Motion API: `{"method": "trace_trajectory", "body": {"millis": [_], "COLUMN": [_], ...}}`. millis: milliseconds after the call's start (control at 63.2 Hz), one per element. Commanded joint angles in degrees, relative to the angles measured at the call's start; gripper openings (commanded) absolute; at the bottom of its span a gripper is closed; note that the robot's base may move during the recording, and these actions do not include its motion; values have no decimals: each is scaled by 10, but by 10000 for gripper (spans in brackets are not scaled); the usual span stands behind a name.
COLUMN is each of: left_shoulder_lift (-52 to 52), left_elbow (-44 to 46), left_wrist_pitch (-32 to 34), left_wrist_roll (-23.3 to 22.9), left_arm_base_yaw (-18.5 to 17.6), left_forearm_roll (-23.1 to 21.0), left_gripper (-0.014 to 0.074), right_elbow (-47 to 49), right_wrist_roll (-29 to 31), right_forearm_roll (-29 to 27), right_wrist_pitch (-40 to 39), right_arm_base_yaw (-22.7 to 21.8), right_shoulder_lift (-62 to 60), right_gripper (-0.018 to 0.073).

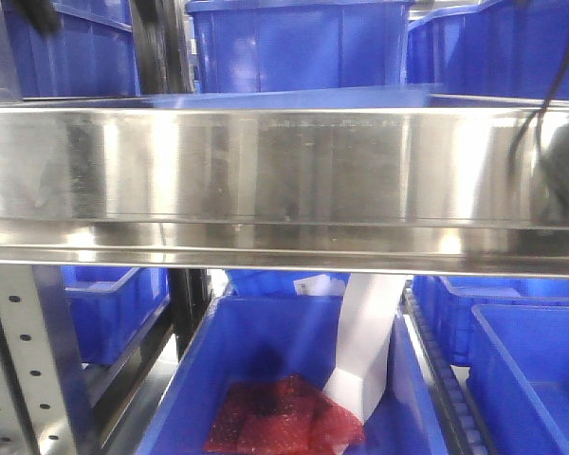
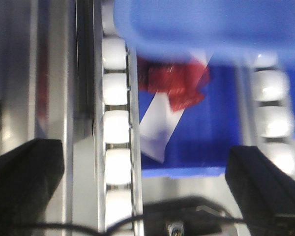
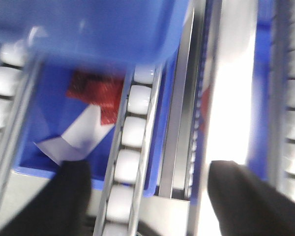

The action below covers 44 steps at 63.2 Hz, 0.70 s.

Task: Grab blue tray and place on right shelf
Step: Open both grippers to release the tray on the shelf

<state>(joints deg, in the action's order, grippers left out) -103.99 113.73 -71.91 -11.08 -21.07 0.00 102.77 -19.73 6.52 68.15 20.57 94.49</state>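
Left gripper: my left gripper (image 2: pixel 143 164) is spread wide, its two black fingers (image 2: pixel 24 172) at the near corners of the wrist view, with nothing between them.
Right gripper: my right gripper (image 3: pixel 147 177) is also spread and empty.
Below both: white rollers (image 2: pixel 115 132) run near to far, and between the roller tracks sits a deep blue bin (image 1: pixel 266 360) holding a red mesh bag (image 1: pixel 284 412) and a white sheet (image 1: pixel 365 341).
Blue tray: the pale flat band lying along the top of the steel rail, blue tray (image 1: pixel 294 96), looks to be resting on the middle of the upper shelf. How far back it sits I cannot tell.
Blur: a pale blue shape fills the far edge of both wrist views. It is too smeared to say whether it is the tray or a bin rim.
Risk, overhang: if the tray's near edge hangs past the rail, a nudge from either arm could tip it down into the bin below.
Risk, cable: a dark cable (image 1: pixel 531 128) hangs across the right end of the rail. It could snag the rim or the rail as my arm moves.
Risk, blur: both wrist views are smeared, so I judge clearance poorly. A finger could clip the rail or the rollers.
Risk, wrong item: the dark upper bins (image 1: pixel 299 43) stand just behind the tray and could be mistaken for it.
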Motion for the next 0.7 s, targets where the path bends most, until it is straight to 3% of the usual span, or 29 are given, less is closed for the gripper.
{"method": "trace_trajectory", "body": {"millis": [0, 127, 190, 364, 681], "left_shoulder_lift": [70, 124, 159, 264, 535], "left_elbow": [15, -21, -61, -209, -574], "left_wrist_pitch": [-20, -6, 10, 97, 351], "left_wrist_roll": [20, 43, 52, 57, 57], "left_arm_base_yaw": [-10, -31, -43, -66, -73], "left_forearm_roll": [0, 6, 6, 6, 0], "left_gripper": [510, 351, 224, -43, -48], "right_elbow": [-6, -72, -127, -268, -562], "right_wrist_roll": [19, 27, 36, 47, 69], "right_forearm_roll": [14, 14, 14, 14, 14], "right_wrist_pitch": [-32, -59, -82, -143, -305], "right_arm_base_yaw": [1, 1, 1, 1, 1], "right_shoulder_lift": [-70, -140, -189, -306, -551], "right_gripper": [393, 158, 50, 57, 57]}}
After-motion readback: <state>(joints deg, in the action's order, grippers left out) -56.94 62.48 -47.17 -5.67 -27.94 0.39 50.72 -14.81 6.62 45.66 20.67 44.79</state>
